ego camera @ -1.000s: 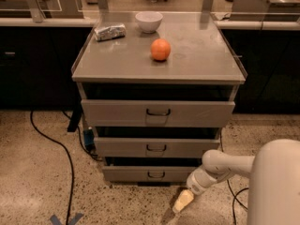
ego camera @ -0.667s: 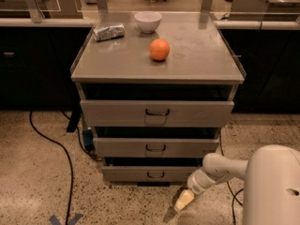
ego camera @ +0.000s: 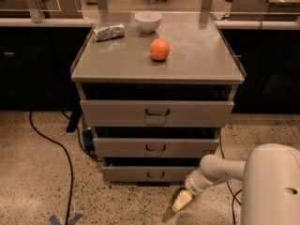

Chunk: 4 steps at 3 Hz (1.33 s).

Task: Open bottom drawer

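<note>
Bottom drawer (ego camera: 140, 174), the lowest of three grey metal fronts on a cabinet at centre frame, is seen just above a speckled floor (ego camera: 37, 186), w/ a small dark loop handle (ego camera: 155, 175) at its middle. Its front appears pushed in or nearly so, though the dim light and steep angle leave this uncertain; a dark gap is seen above it. Above it sits the middle drawer (ego camera: 187, 147), and above that the top drawer (ego camera: 108, 113), the widest-looking, w/ a label plate under its handle. On the cabinet top (ego camera: 201, 60) an orange (ego camera: 160, 49) is placed near centre, a white bowl (ego camera: 148, 21) at the back edge, and a crinkled foil packet (ego camera: 109, 32) at the back left, all apart from one another. A black cable (ego camera: 65, 153) is trailed across the floor at left, and a blue tape mark (ego camera: 63, 218) is seen near the btm edge. The robot's white body (ego camera: 274, 186) fills the lower right corner; its arm (ego camera: 220, 168) is extended leftward and downward. The gripper (ego camera: 182, 200), pale yellow, is held low near the floor, below and to the right of the drawer's handle, close to the front's lower right part but not touching it. Its grip state cannot be told from this angle.
</note>
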### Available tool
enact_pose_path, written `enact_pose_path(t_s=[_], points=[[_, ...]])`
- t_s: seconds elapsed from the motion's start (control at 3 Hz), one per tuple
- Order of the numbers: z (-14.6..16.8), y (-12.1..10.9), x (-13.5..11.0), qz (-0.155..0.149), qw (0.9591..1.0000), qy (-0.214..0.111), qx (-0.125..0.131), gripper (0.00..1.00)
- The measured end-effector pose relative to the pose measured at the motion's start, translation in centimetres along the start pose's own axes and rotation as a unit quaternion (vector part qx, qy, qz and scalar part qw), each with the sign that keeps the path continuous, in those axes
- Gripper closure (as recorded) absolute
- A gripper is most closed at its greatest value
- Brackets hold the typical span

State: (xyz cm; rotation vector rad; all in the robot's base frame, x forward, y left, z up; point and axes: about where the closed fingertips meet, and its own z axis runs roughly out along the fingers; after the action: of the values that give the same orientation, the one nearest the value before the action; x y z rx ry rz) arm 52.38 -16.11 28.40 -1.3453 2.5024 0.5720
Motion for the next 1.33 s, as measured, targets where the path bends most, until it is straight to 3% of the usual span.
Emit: enact_pose_path(t_s=[0.33,0.67,1.0,1.33], points=[[0.7,-0.9,-1.9,-0.041,0.9974,-0.030,0.051,0.00],[1.2,-3.3,-3.9,-0.068,0.9889,-0.080,0.106,0.00],[1.4,-5.5,-4.7,-0.073,0.9771,-0.150,0.132,0.00],[-0.1,-7.0,-6.0,-0.086,0.9688,-0.175,0.153,0.00]])
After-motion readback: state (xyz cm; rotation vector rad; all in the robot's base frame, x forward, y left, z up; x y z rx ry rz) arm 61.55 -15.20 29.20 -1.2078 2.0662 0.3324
